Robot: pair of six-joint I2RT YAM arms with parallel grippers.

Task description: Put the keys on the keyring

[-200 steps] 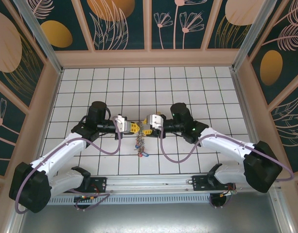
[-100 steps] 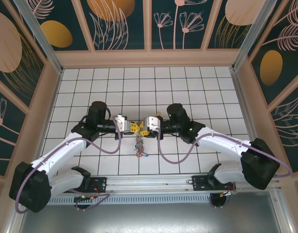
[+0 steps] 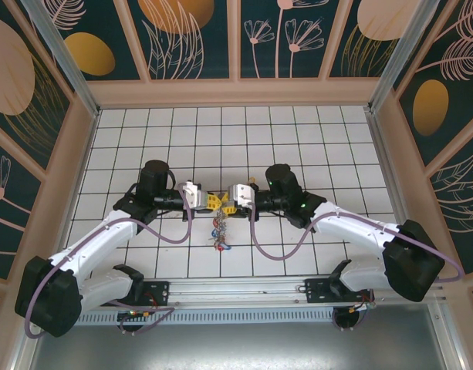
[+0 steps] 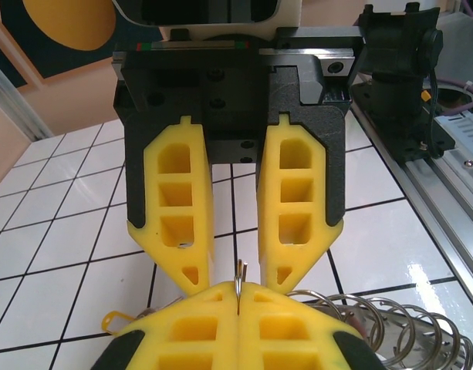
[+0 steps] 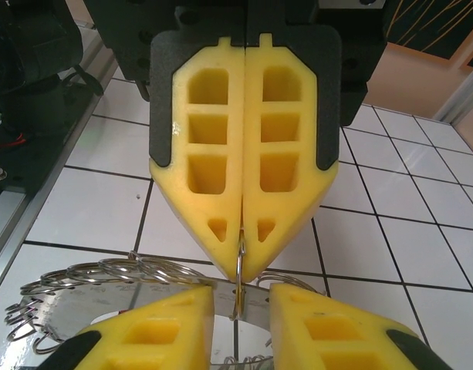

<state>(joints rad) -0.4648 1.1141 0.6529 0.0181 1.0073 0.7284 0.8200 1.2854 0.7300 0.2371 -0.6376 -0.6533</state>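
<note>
The keyring [image 5: 62, 320], a flat grey band edged with coiled wire loops [image 4: 352, 316], lies just under and to one side of the right end effector's [image 5: 241, 299] fingertips. From above, the keys [image 3: 220, 235] form a small bunch with red and blue heads, just on the arm-base side of the two meeting fingertips.

The left end effector [image 4: 238, 297] has its yellow fingers pressed together, and they pinch a thin upright metal loop [image 5: 239, 271]. I cannot tell whether this loop belongs to the keyring or to a key. The right end effector's fingers are spread, one on each side of that loop, with a gap on both sides.

The two end effectors meet nose to nose, so their yellow tips crowd the loop. The coils lie close beneath the right fingers. Around them is the white tiled bench [image 3: 313, 139], with purple cables [image 3: 271, 250] drooping from each arm. A metal rail [image 3: 251, 289] runs along the bench's near edge.

A second ago the right end effector stood farther from the left one, with bench showing between their tips. It has since closed in until the tips meet. The left arm looks unchanged, and the bunch of keys has shifted slightly toward the left arm's side.
</note>
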